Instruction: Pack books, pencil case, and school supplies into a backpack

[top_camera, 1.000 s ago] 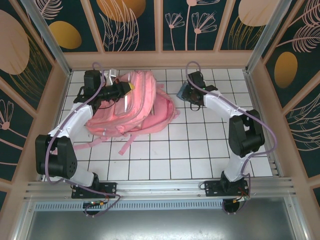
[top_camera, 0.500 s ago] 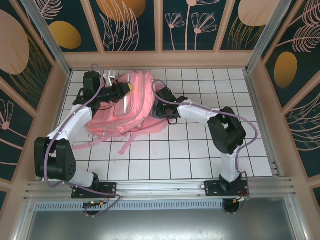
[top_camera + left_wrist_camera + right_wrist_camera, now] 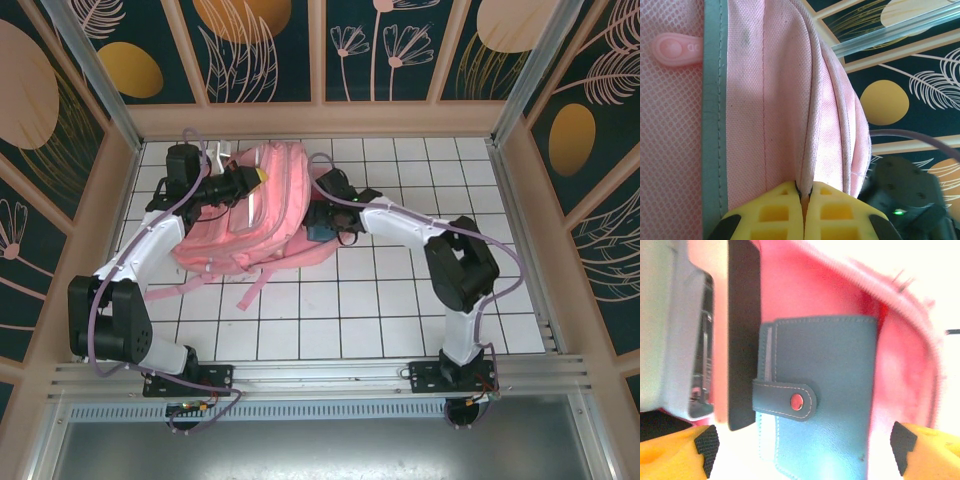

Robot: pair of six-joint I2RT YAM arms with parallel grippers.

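A: Right wrist: teal pad (image 3: 817, 390) sits inside backpack (image 3: 815, 285) mouth beside a dark book (image 3: 744, 315); right gripper (image 3: 804, 442) spread wide, off it.
B: And left gripper (image 3: 805, 202)?
A: Pinching backpack fabric. Packing's probably nearly done.

1. The left arm (image 3: 140, 245) is reached forward, wrist turned rightward; the left gripper (image 3: 804, 195) is pinched shut on a fold of the backpack (image 3: 765, 100).
2. The right arm (image 3: 400, 215) is bent leftward; the right gripper (image 3: 802, 452) is spread wide.
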